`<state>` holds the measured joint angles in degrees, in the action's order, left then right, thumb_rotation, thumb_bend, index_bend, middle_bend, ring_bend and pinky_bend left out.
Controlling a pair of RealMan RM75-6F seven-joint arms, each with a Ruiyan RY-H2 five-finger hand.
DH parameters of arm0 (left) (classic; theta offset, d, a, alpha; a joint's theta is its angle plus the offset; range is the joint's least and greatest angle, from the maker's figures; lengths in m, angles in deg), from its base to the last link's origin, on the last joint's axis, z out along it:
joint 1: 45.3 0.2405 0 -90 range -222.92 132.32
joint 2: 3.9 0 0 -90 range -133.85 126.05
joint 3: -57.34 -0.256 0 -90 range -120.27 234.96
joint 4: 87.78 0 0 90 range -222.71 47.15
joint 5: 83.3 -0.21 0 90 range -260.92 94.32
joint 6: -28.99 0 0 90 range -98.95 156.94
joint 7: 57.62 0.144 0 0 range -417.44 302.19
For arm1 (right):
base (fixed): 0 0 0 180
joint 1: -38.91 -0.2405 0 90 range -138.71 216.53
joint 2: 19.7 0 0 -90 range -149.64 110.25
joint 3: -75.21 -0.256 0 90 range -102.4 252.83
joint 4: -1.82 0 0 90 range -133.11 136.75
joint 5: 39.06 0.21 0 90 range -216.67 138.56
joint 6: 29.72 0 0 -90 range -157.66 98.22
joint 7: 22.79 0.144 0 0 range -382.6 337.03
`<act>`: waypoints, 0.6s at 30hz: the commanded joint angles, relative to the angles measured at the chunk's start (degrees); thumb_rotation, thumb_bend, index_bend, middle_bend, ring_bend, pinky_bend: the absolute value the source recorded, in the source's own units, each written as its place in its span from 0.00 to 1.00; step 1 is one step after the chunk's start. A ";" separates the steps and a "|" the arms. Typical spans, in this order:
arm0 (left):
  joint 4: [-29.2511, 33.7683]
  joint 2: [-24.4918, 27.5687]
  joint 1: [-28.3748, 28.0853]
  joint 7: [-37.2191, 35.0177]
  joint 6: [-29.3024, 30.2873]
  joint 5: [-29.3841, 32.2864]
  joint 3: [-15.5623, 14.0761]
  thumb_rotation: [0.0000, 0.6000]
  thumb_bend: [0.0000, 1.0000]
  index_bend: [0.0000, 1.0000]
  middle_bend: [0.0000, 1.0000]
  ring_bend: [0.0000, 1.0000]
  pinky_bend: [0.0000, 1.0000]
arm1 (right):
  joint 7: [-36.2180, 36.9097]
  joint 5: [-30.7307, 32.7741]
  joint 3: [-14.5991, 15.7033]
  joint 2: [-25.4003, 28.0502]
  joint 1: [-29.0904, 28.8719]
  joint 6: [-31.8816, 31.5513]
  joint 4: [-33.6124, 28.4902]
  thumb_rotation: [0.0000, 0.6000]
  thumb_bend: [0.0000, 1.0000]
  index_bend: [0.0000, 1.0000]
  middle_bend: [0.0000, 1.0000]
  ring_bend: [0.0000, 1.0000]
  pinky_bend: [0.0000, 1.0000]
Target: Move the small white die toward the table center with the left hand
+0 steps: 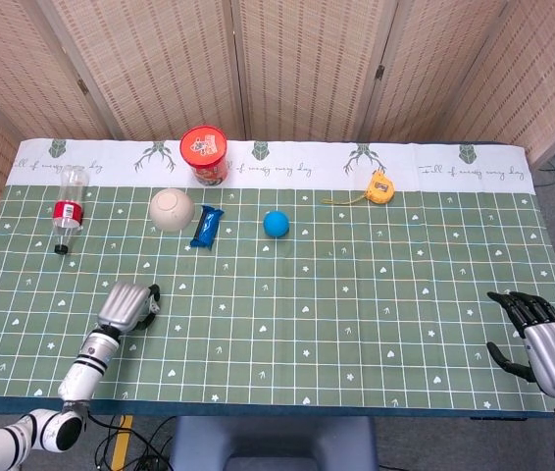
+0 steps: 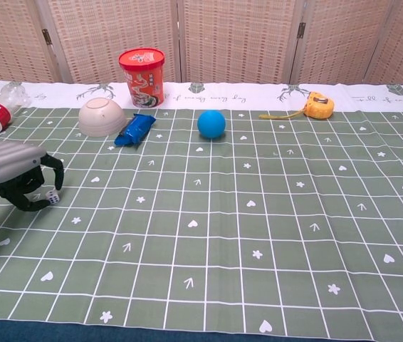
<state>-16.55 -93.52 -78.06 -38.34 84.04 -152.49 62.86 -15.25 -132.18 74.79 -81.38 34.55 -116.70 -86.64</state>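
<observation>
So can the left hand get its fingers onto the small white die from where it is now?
Probably yes. The left hand arches right over the small white die, its dark fingers curled down around it, and nothing else lies near on the green checked tablecloth.
</observation>
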 commanded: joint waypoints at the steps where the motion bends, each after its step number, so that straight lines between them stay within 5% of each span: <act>1: -0.29 -0.10 -0.13 -0.30 -0.22 0.16 0.07 1.00 0.36 0.48 0.91 0.77 0.88 | -0.01 0.04 0.01 -0.02 -0.03 0.10 -0.01 1.00 0.24 0.19 0.26 0.19 0.21; 18: -2.30 -0.96 -1.03 -0.38 -1.30 0.68 0.18 1.00 0.43 0.55 0.91 0.77 0.88 | -0.08 0.14 -0.05 0.11 -0.10 0.19 -0.15 1.00 0.24 0.19 0.26 0.20 0.21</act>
<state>-18.84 -94.45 -79.07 -38.73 82.78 -151.84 63.03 -15.33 -132.04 74.74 -81.28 34.45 -116.51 -86.79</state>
